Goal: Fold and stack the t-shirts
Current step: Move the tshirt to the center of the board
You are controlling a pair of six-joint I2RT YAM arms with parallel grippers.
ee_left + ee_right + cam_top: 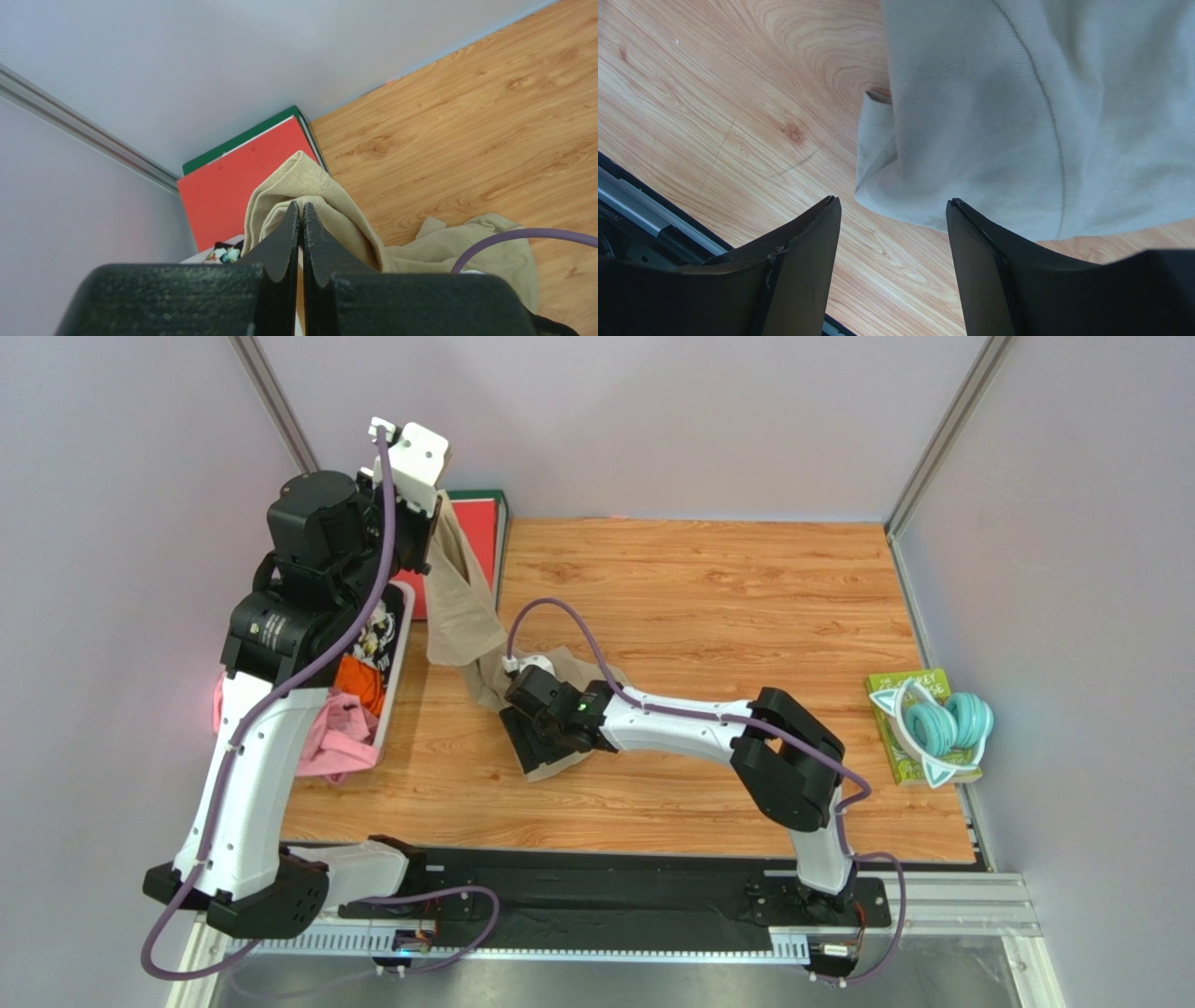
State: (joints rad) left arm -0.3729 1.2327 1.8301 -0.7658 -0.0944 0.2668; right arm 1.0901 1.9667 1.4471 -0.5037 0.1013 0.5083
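A tan-beige t-shirt [463, 609] hangs from my raised left gripper [438, 510] at the back left, and its lower part trails onto the wooden table [730, 602]. In the left wrist view the left gripper [302, 207] is shut on a fold of the t-shirt [337, 203]. My right gripper [537, 753] is low over the cloth's near end at the table's middle. In the right wrist view the right gripper [892, 203] is open, and the t-shirt's [1032, 105] hem lies on the wood just at its fingertips [826, 217], ungripped.
A white bin [399, 637] of mixed clothes sits at the left edge, with a pink garment [330, 735] spilling over it. A red and green board [484, 525] lies at the back left. Teal headphones [943, 725] rest on a green box at the right edge.
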